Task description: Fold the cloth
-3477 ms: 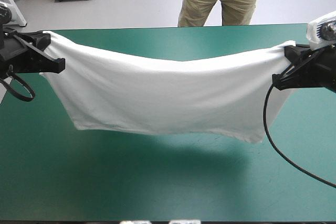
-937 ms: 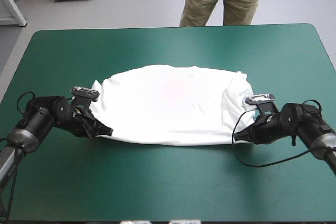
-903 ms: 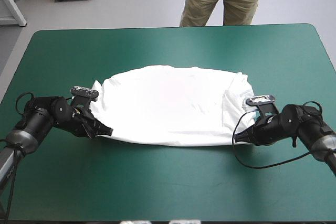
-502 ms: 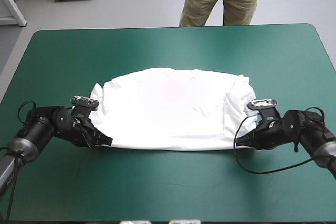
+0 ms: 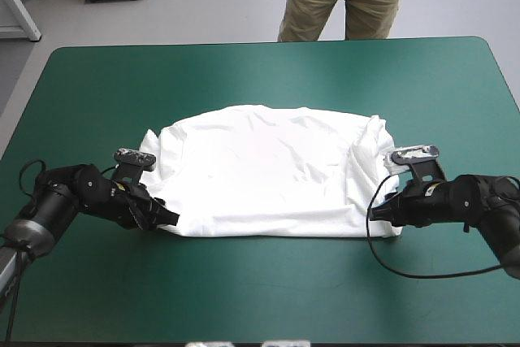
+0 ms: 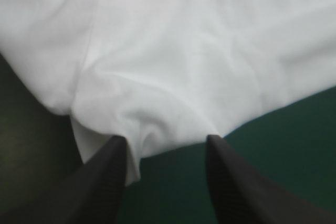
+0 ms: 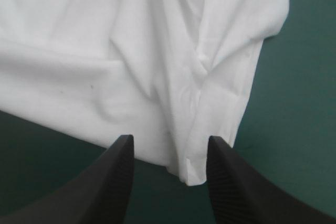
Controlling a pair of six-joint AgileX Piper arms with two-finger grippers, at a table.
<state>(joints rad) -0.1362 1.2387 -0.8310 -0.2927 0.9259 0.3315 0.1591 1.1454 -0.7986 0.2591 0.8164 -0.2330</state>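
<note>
Status: shirt (image 5: 264, 172) is down. Earlier I had it stretched in the air between both arms. Now it lies on the desk (image 5: 260, 71), about centred left to right and a bit toward the near side, long edge running across. It looks doubled over.

Since just before, both arms have stayed at the shirt's near corners. The shirt's near hem now sits straighter.

Left end effector (image 5: 169, 217): fingers apart, low at the near-left corner. In the wrist view the corner lies between the tips, slack, not pinched.

Right end effector (image 5: 378, 212): also apart, at the near-right corner. In the wrist view the corner's hem lies in the gap between the fingers, loose. The cloth there is bunched in a few long creases, probably the sleeve folded under.

My read:
- The lay-down and first fold look done, and I've let go on both sides.
- More folding is left, since the shirt is still one wide rectangle.
- The next grasp needs both layers at each corner. The right end is messier, so a layer could slip there.

Writing: none legible. The shirt is plain white with no print or tag showing, and the desk cover is bare teal-green.
</note>
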